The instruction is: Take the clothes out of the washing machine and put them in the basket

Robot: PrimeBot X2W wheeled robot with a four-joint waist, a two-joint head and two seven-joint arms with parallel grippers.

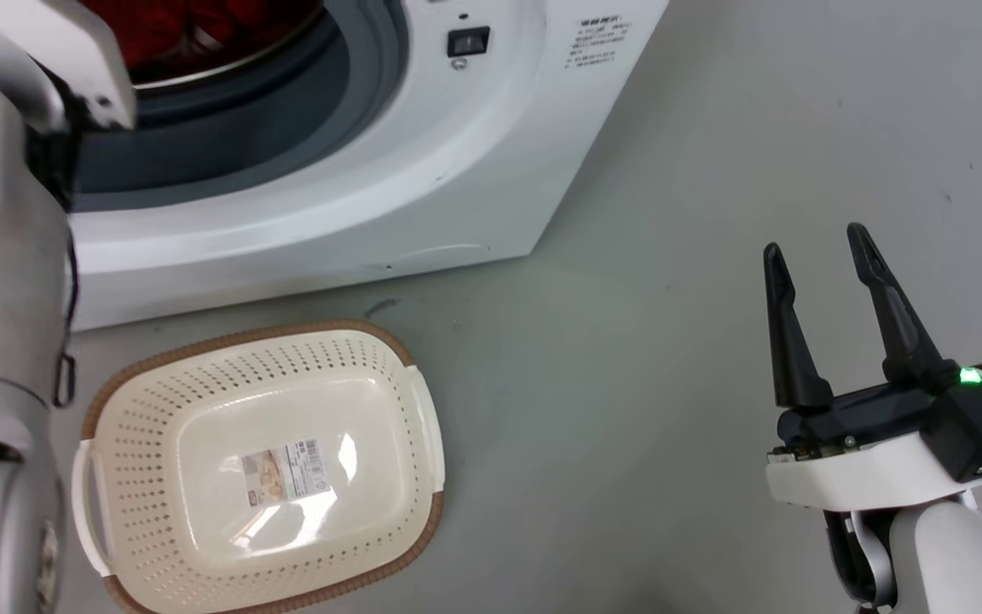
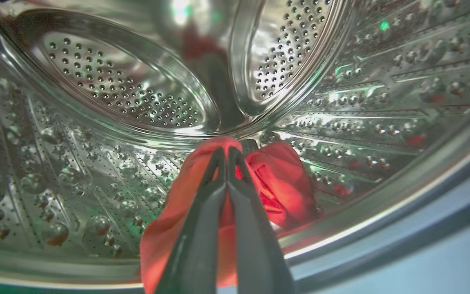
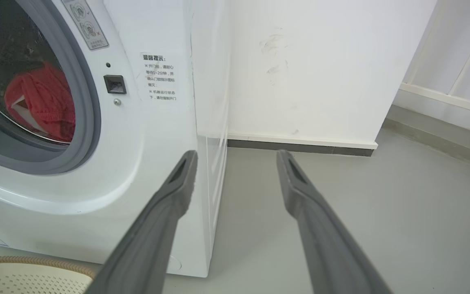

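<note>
Pinching clothes (image 2: 288, 179) in washing machine (image 1: 474, 153) | left claw (image 2: 227, 150) | right claw (image 1: 815, 240) spread

My left gripper (image 2: 227, 152) is in the washing machine (image 1: 457, 153) with the clothes (image 2: 288, 183). The basket (image 1: 244, 334) sits on the floor (image 1: 627, 409) just in front of the machine. My right gripper (image 1: 815, 241) is off to the right.

Shiny perforated steel drum (image 2: 129, 102), soft red cloth clothes (image 2: 284, 183), glossy white washing machine (image 1: 423, 170), matt grey rubber ring (image 1: 286, 111), smooth cream plastic basket (image 1: 141, 426).
</note>
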